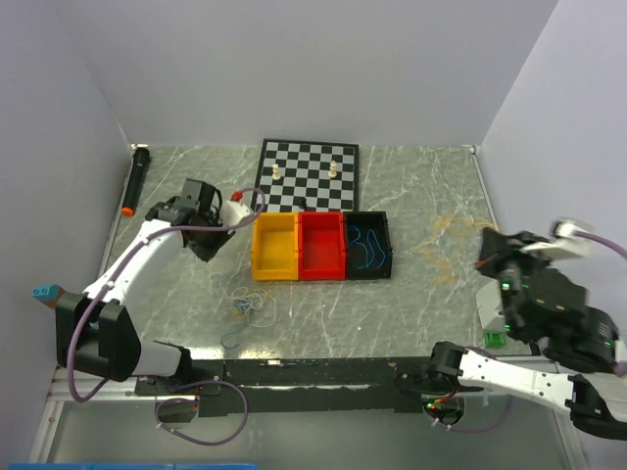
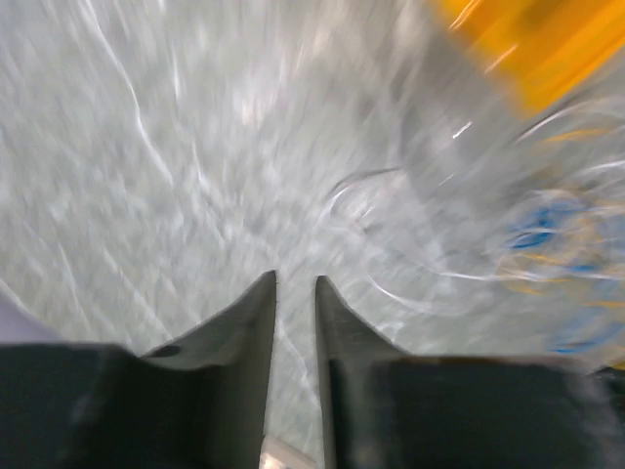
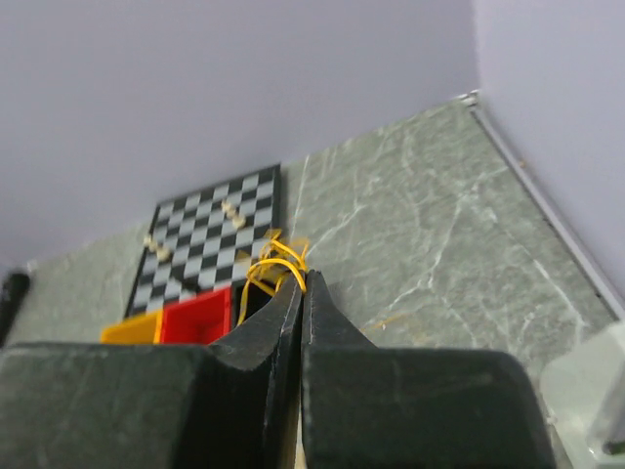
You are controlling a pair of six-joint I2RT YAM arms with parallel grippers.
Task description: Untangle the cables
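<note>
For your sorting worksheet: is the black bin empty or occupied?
Occupied: a curly blue cable lies inside the black bin.

Right-front of surface (image 1: 411, 313) lying open; row of bins (image 1: 321, 245) touching side by side, blocking centre; chessboard (image 1: 309, 174) sitting just behind; cable tangle (image 1: 250, 305) sprawling before yellow bin; left end effector (image 2: 293, 281) hovering between bins and black cylinder (image 1: 135, 181); yellow cable (image 3: 278, 266) looping off right end effector (image 3: 304, 278) tips.
</note>
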